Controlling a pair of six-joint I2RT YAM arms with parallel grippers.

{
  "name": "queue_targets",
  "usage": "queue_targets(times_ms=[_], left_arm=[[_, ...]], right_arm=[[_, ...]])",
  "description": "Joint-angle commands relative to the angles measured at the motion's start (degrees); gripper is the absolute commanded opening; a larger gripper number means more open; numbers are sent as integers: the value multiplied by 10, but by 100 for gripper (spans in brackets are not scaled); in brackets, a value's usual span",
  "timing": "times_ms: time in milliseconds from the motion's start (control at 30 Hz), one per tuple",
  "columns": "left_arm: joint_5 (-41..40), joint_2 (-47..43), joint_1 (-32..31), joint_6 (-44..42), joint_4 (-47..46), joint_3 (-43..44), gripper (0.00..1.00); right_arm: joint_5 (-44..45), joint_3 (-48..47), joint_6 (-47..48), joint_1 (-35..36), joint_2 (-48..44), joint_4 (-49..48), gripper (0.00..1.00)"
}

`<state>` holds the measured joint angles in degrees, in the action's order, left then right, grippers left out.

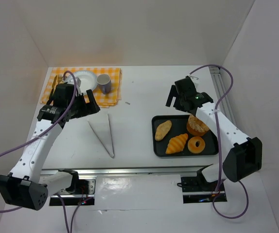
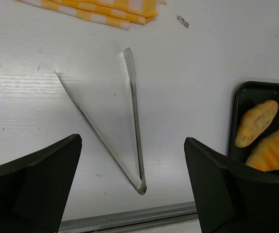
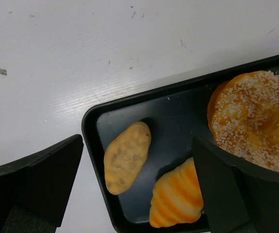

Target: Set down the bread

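Observation:
The bread, a small orange-brown ring doughnut (image 1: 196, 144), lies in the near right corner of a black tray (image 1: 157, 141). A sugared round bun (image 1: 197, 125), a croissant (image 1: 177, 143) and an oval roll (image 1: 163, 130) share the tray. My right gripper (image 1: 177, 101) hangs open and empty above the tray's far edge. In the right wrist view (image 3: 134, 189) the roll (image 3: 127, 158), croissant (image 3: 176, 199) and bun (image 3: 253, 116) show, but the doughnut is out of view. My left gripper (image 1: 88, 108) is open and empty over metal tongs (image 1: 103, 133).
The tongs (image 2: 130, 121) lie open in a V on the white table, their joint toward the near edge. A yellow checked cloth (image 1: 57, 86) at the far left holds a white plate (image 1: 83, 79) and a cup (image 1: 104, 83). White walls enclose the table.

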<state>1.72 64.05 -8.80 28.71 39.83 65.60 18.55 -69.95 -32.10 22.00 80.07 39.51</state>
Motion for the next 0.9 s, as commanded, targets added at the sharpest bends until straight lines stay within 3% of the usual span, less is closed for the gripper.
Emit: queue_targets(times_ms=[0, 400, 500, 567, 667, 733, 867], left_arm=[[-10, 5, -3, 3, -13, 11, 100], [-24, 53, -15, 23, 23, 34, 100], [-100, 53, -43, 85, 31, -15, 100], [-101, 53, -67, 157, 31, -66, 100], [-144, 58, -174, 287, 31, -120, 100], [-158, 58, -212, 353, 25, -141, 100], [-153, 96, -250, 386, 14, -159, 100]], right_arm=[[18, 10, -1, 2, -37, -13, 100], [23, 37, 11, -3, -53, -7, 100], [23, 52, 11, -3, -61, -7, 100], [11, 68, 11, -8, -75, -21, 100], [6, 81, 11, -8, -87, -28, 100], [0, 86, 11, -14, -93, -28, 100], [-5, 86, 24, -20, -105, -28, 100]])
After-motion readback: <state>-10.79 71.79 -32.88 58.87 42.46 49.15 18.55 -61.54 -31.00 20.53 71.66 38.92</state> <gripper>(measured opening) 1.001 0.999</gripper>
